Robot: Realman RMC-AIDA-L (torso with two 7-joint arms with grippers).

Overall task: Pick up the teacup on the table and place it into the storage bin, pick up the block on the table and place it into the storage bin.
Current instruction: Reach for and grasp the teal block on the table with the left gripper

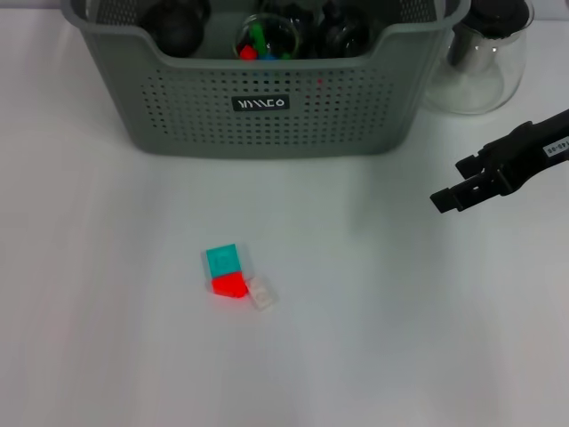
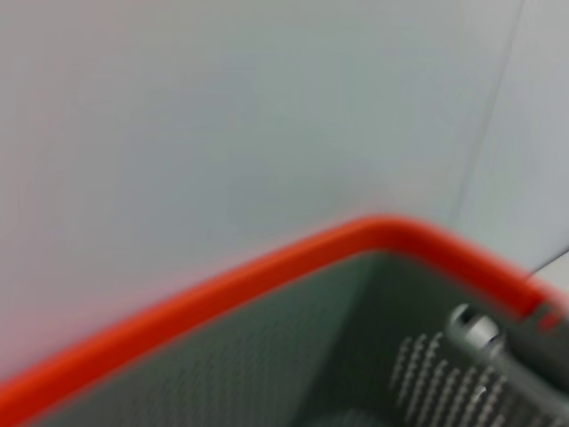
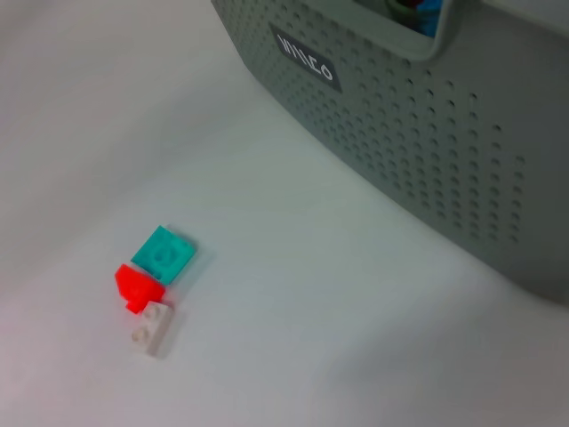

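The block (image 1: 236,276), joined from a teal, a red and a white piece, lies on the white table in front of the storage bin (image 1: 356,107); the right wrist view shows the block (image 3: 153,277) and the bin (image 3: 427,142) too. Inside the bin a clear glass cup (image 1: 265,37), which looks like the teacup, stands with coloured bits showing in it. My right gripper (image 1: 455,183) hovers open and empty over the table, right of the bin's front corner and far from the block. The left gripper is out of view.
Dark round objects (image 1: 178,25) sit in the bin beside the cup. A clear glass carafe (image 1: 476,67) stands right of the bin. The left wrist view shows only an orange-rimmed grey container (image 2: 222,294) against a pale wall.
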